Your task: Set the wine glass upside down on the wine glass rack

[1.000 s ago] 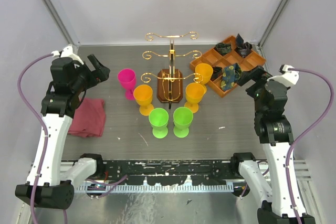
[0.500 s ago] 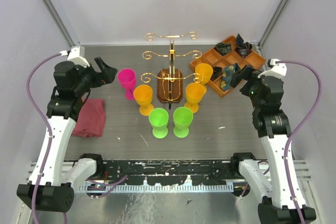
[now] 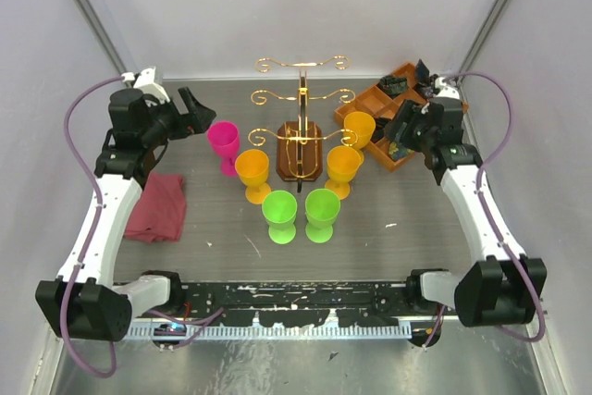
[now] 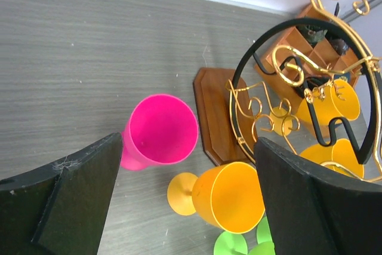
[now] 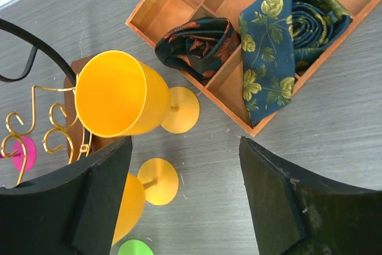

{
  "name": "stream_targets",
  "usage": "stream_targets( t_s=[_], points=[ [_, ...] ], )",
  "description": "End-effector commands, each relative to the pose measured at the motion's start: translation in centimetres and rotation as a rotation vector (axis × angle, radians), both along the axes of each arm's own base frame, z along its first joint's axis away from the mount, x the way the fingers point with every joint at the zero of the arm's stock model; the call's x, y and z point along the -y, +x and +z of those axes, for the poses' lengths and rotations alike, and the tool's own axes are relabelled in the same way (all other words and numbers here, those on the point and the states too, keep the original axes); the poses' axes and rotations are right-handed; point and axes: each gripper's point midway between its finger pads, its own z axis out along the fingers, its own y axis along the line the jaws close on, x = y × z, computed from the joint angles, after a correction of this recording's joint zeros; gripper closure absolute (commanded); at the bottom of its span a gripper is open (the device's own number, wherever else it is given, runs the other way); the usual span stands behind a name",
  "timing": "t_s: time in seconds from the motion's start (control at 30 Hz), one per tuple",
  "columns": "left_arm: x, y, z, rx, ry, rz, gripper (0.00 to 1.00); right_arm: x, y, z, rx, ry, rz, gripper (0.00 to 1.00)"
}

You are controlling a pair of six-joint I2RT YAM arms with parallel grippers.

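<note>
Firstly, listed outward from each pincer.

Item: left gripper (image 4: 188,141) — jaws spread wide, nothing between them, nothing touched. Fingers (image 4: 71,207) black, matt, blunt-edged.

Item, just ahead of its gap: pink goblet (image 4: 158,129), upright on the grey, fine-grained table (image 4: 89,40). Smooth opaque plastic, a flared bowl on a short stem. Probably the glass this pincer is lining up on. Advice: centre the jaws on the bowl wall, close softly because the plastic looks light and slick, and lift clear before turning it over.

Item, beside the pink one, off its right finger: orange goblet (image 4: 230,198), same shape.

Item, beyond both: wine glass rack (image 4: 286,70), thin gold wire with scroll-curled arms on a dark brown wooden base (image 4: 215,111). No goblet seen hanging on it. Advice: slide the foot between two wire arms with the bowl down. The rack looks light, so a knock could shift it.

Item: right gripper (image 5: 185,141) — jaws apart, empty.

Item, ahead of it toward its left finger: yellow goblet (image 5: 116,94), upright, glossy, round foot.

Item, farther off toward its right finger: orange tray (image 5: 146,10), square wooden compartments holding a rolled dark floral tie (image 5: 197,37) and a blue one (image 5: 286,34), both soft cloth.
</note>
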Motion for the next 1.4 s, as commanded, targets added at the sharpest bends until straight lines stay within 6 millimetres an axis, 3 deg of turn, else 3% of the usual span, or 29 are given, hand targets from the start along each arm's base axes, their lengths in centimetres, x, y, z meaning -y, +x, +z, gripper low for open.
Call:
stream_targets(
  t_s=[0.0,0.13,0.27,0.53,0.67,0.8,0.87,0.93,1.1,1.37],
  points=[
    [-0.6,1.2,3.7,0.135,0.02,0.028,0.02,-1.6,3.9,3.9,0.137,0.004,0.062,0.23],
    [-0.9,1.2,3.4,0.157,0.022,0.047,0.02,-2.7,6.1,3.6,0.126,-0.028,0.079,0.23],
    [-1.4,1.4,2.9,0.16,0.029,0.072,0.02,-3.8,8.0,1.8,0.086,-0.047,0.095,0.22],
    [-1.8,2.1,2.3,0.14,0.047,0.094,0.02,-4.4,9.4,-2.1,-0.013,-0.129,0.048,0.23],
    [-1.8,2.2,2.1,0.134,0.048,0.098,0.02,-4.7,9.9,-3.3,-0.045,-0.15,0.065,0.43],
    [-1.8,2.4,1.9,0.131,0.044,0.098,0.02,-4.9,9.8,-3.3,-0.058,-0.166,0.075,0.77],
    [-1.8,2.5,1.9,0.129,0.04,0.099,0.02,-4.7,9.4,-2.7,-0.051,-0.184,0.068,0.92],
    [-1.6,2.5,2.0,0.127,0.029,0.096,0.02,-4.2,8.9,-1.9,-0.04,-0.205,0.052,0.99],
    [-2.1,2.9,2.6,0.123,0.026,0.133,0.02,-3.0,7.2,1.9,-0.003,-0.249,0.032,1.0],
    [-2.8,3.7,4.3,0.041,-0.009,0.204,0.02,1.4,2.5,11.2,0.107,-0.346,-0.13,1.0]
  ],
)
